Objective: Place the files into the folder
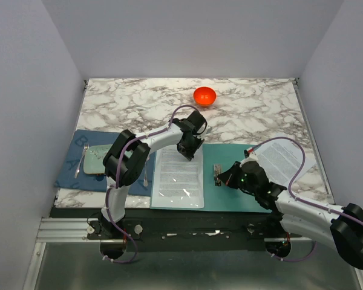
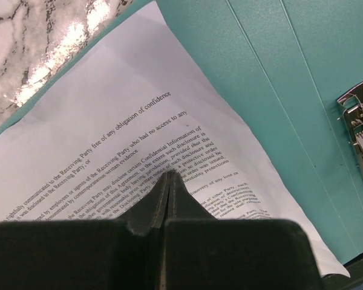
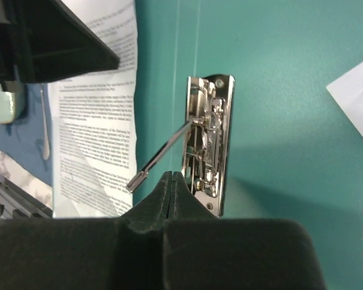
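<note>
Noted a glossy orange bowl (image 1: pixel 204 95) far back on the marbled table (image 1: pixel 266 103), well apart from a dark blue mat (image 1: pixel 69 175) at the left bearing a pale green tray (image 1: pixel 97 160), with a slim metal utensil (image 1: pixel 80 160) just left of it.

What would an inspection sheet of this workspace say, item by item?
Surface: marble table.
Job's things: teal folder lies open; one paper sheet on its left half, another sheet overlapping its right edge; metal clip, lever raised.
Clutter: orange bowl at the back; blue mat with pale green tray and cutlery at left.
Grippers: left gripper shut, tips over the left sheet; right gripper shut, tips beside the clip.
Cables: purple cables loop along both arms.
Surroundings: white walls; metal rail at the near edge.
</note>
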{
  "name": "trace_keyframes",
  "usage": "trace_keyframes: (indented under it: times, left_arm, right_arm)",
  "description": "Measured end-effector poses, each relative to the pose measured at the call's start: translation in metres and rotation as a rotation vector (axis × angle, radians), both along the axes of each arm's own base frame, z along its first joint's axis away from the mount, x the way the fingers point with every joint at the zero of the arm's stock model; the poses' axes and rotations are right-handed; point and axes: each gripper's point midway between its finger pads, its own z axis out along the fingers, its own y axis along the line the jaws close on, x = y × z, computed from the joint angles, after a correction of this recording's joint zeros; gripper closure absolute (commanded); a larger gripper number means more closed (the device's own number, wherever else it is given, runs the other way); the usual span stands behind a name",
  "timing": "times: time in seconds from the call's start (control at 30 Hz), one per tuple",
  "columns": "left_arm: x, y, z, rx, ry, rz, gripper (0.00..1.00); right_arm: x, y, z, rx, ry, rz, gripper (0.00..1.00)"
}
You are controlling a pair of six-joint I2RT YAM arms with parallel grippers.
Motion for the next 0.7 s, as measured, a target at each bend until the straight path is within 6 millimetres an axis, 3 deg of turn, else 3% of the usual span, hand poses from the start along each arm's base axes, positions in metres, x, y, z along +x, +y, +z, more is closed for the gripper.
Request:
trace_keyframes:
  times: [0.37,0.7]
  left_arm:
    - [0.000,0.000,0.000,0.005,-0.007,-0.014,1.00]
    - [0.000,0.000,0.000,0.005,-0.010,-0.023,1.00]
  right_arm:
    - [-0.010,0.010,-0.023,-0.015,0.089,0.066,0.99]
    - [0.011,0.042,0.010,0.081,0.014,0.125,1.00]
